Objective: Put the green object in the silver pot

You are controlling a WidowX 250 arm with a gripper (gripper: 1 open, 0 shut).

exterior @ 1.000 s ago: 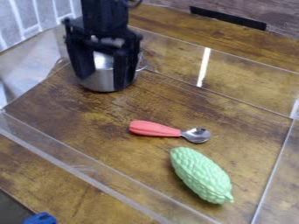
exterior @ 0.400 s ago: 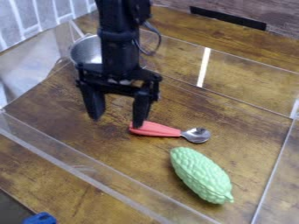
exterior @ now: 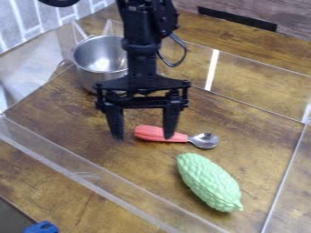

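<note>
One light, stiff, bumpy green oval toy vegetable [exterior: 209, 182] at lower right: we'd pinch its middle crosswise, our tool [exterior: 145, 122] spread empty.

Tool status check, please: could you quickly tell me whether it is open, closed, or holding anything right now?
Tool: open, jaws spread wide, holding nothing; it hangs above the red-handled spoon.

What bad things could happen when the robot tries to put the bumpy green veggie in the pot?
The open fingers hang over the red-handled spoon, not the green object, so they might grab or knock the spoon instead. The green object is bumpy and rounded, so it could slip. It lies far from the silver pot, so it might drop on the way.
</note>
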